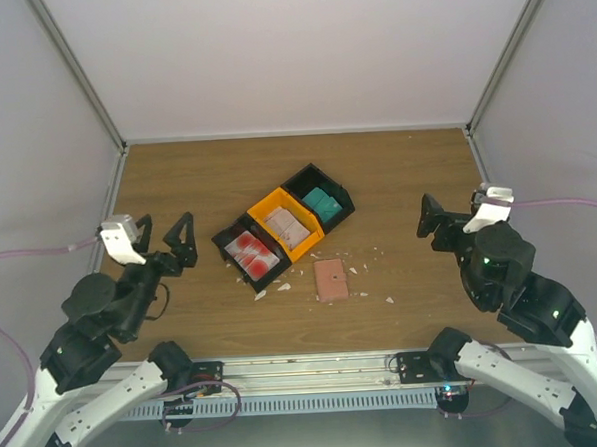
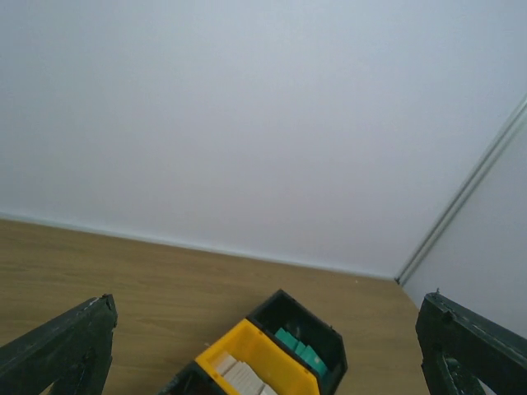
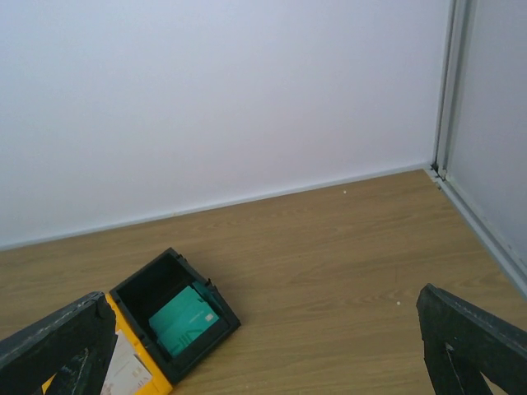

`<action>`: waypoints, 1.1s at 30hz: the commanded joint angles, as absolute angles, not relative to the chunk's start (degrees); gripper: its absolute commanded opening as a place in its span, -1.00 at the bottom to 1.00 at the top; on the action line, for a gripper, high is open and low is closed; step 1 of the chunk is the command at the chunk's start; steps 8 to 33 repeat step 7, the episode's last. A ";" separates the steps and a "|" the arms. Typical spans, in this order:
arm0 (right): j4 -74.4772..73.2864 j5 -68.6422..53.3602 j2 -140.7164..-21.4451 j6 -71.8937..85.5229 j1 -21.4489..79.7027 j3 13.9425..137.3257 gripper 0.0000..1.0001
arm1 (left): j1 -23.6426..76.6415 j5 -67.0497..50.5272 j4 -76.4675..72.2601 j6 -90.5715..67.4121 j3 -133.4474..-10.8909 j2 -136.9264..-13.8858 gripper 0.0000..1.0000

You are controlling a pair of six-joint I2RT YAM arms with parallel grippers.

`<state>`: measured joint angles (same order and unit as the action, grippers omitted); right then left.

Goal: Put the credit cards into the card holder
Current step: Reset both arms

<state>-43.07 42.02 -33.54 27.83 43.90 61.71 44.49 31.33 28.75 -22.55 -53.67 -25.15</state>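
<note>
Two grippers, both mine, both doing nothing over the wooden table (image 1: 206, 178). The left gripper (image 1: 164, 231) hung with its fingers spread wide apart and nothing between them. The right gripper (image 1: 456, 210) was the same deal, opened right up and holding nothing. In each wrist view the fingers sat way out at the bottom corners with bins, wood and wall between them.

Next biggest thing was the row of three bins (image 1: 262, 203), lying diagonally between the two grippers. The row was off to the right of my left one and to the left of my right one, touching neither. All the credit cards were in there, one kind per bin. The red-blob cards (image 1: 252, 251) were in the black end bin nearest my left gripper. The pale cards (image 1: 287, 225) were in the orange middle one. The teal cards (image 1: 325, 204) were in the black end bin nearest my right gripper, and showed up low and left in that wrist's view.

The card holder (image 1: 330, 279) lay flat and closed on the wood, just on my side of the bins. It sat roughly midway between the grippers and well apart from both.

Smallest stuff was some white paper scraps (image 1: 390, 300), scattered on the wood around the holder.
</note>
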 commanded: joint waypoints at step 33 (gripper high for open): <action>-44.08 44.52 -33.48 30.54 43.52 61.72 0.99 | 44.15 36.74 31.78 -21.77 -55.92 -23.43 0.98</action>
